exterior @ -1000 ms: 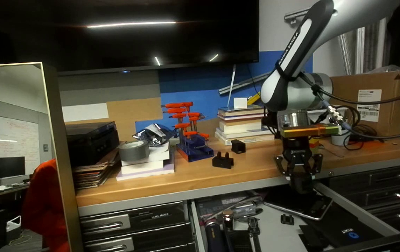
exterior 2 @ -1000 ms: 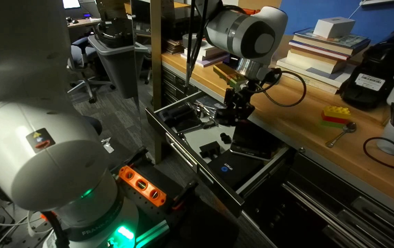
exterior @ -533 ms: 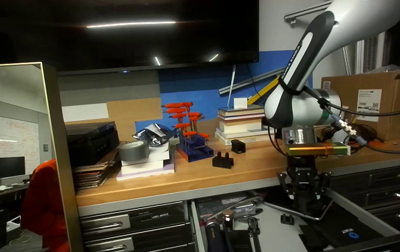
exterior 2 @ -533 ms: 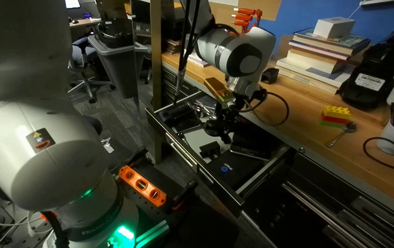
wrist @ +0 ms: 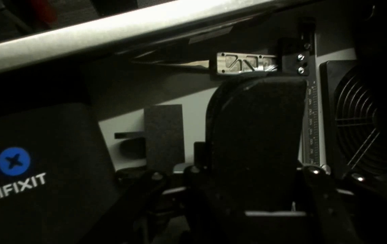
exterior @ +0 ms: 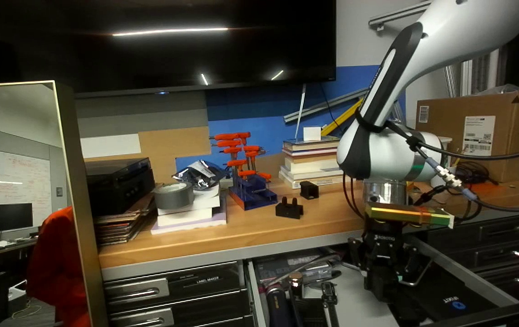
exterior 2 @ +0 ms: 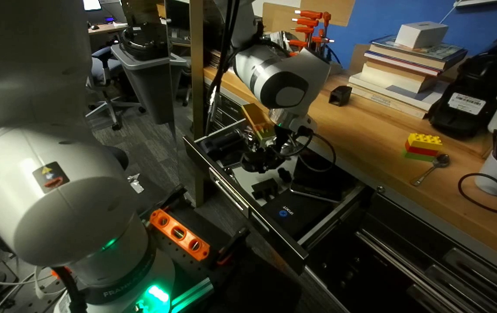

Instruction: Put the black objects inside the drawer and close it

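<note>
My gripper (exterior: pixel 383 274) is shut on a black rounded block (wrist: pixel 257 128), low over the open drawer (exterior 2: pixel 231 191). The held block also shows in an exterior view (exterior: pixel 381 288). In the drawer a black block with prongs (exterior 2: pixel 265 188) lies on the pale floor; it also shows in the wrist view (wrist: pixel 164 135). A smaller black piece (exterior 2: pixel 284 175) lies behind it. Two more black blocks stand on the table in an exterior view: a two-pronged one (exterior: pixel 289 210) and a hollow square one (exterior: pixel 309 190). The hollow one also shows from the other side (exterior 2: pixel 340 95).
The drawer also holds a black IFIXIT case (wrist: pixel 20 169), a dark tablet (exterior 2: pixel 318 182), calipers (exterior: pixel 329 299) and a fan (wrist: pixel 356 118). The wooden table edge (exterior: pixel 223 238) runs behind it. Books (exterior: pixel 313 163) and a blue tool stand (exterior: pixel 252 193) stand on the table.
My gripper has moved down into the drawer's space and then toward the drawer's front and middle, with the black block still held. The drawer and the table blocks have not moved.
</note>
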`<state>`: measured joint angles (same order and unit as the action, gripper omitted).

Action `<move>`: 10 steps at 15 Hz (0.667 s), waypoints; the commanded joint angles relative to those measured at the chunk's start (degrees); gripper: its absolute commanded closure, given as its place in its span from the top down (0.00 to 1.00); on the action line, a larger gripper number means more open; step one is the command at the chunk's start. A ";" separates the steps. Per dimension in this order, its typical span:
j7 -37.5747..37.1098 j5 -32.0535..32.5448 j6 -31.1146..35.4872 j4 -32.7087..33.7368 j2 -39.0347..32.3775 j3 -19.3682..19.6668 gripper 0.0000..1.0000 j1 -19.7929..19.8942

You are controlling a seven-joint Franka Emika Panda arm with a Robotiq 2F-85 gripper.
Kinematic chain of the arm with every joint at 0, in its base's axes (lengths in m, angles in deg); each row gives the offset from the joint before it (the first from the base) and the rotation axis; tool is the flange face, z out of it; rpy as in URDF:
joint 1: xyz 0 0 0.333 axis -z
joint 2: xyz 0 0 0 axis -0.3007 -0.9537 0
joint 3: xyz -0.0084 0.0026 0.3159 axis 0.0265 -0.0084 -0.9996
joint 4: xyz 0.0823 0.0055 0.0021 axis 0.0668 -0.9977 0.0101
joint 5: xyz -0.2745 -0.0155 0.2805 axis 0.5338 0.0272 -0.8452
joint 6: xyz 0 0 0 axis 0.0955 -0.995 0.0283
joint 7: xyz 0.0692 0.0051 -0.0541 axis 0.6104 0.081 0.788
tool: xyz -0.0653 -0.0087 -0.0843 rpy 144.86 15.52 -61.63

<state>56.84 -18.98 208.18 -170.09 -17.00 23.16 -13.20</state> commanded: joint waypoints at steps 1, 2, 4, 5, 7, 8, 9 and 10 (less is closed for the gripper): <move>1.23 -1.28 5.86 -3.70 1.20 -1.02 0.25 -0.49; 0.82 -0.89 7.36 -4.12 0.84 -1.06 0.25 -0.65; -1.18 0.30 12.53 -5.32 -0.17 -0.57 0.25 -1.23; -1.37 0.34 14.14 -5.49 -0.83 -0.55 0.25 -1.10; -1.62 0.30 16.49 -5.81 -1.97 -0.69 0.25 -0.90; -1.52 0.17 16.97 -5.82 -2.40 -0.86 0.25 -0.71; -1.56 0.06 17.17 -5.78 -2.50 -0.99 0.25 -0.61; -1.65 0.01 16.92 -5.73 -2.32 -1.03 0.25 -0.56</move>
<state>56.47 -19.54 222.73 -175.09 -18.88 22.32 -13.64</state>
